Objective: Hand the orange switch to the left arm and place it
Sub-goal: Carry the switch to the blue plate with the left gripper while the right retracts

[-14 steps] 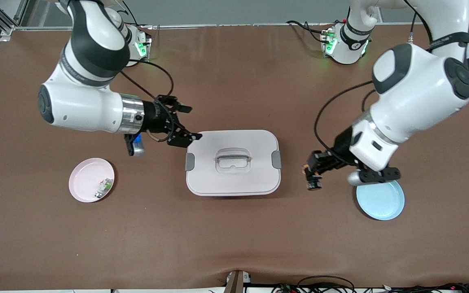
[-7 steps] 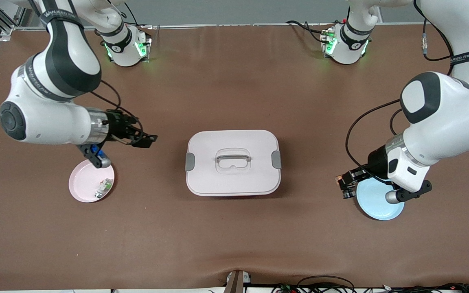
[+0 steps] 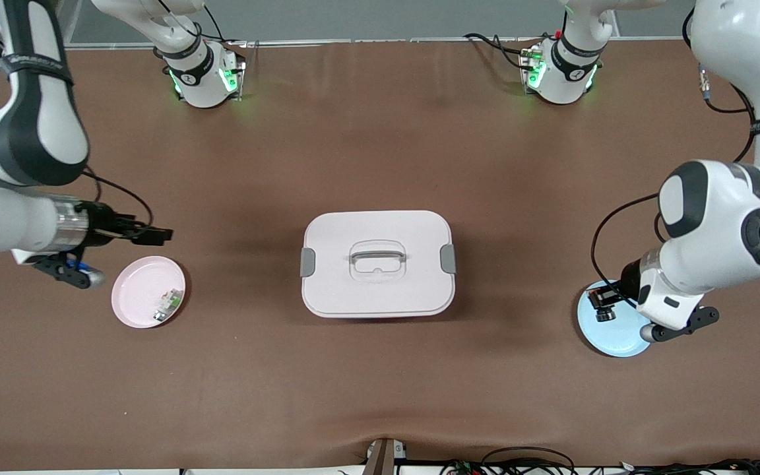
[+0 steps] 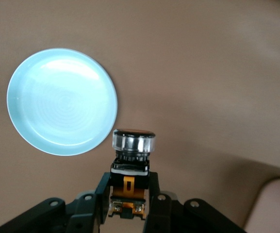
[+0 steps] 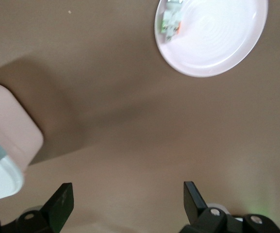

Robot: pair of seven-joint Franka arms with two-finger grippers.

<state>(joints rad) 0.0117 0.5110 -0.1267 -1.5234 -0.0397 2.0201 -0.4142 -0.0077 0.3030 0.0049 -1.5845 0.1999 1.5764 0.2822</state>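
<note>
The orange switch [image 4: 130,167] has a clear round button cap and a black and orange body. My left gripper [image 4: 129,189] is shut on its body. In the front view the left gripper [image 3: 599,303] holds the switch [image 3: 605,315] over the rim of the light blue plate [image 3: 621,333], at the left arm's end of the table. My right gripper [image 3: 159,233] is open and empty, over the table beside the pink plate [image 3: 134,298]. Its fingers [image 5: 62,201] stand wide apart. The white box [image 3: 377,264] sits closed mid-table, apart from both grippers.
A small green-and-white component [image 3: 167,303] lies in the pink plate; it also shows in the right wrist view [image 5: 170,19]. The blue plate [image 4: 62,102] holds nothing. A corner of the box shows in each wrist view [image 4: 275,204] [image 5: 8,131].
My left gripper carried the switch away from the box to over the blue plate. My right gripper drew back from the box's edge toward the pink plate, still open.
</note>
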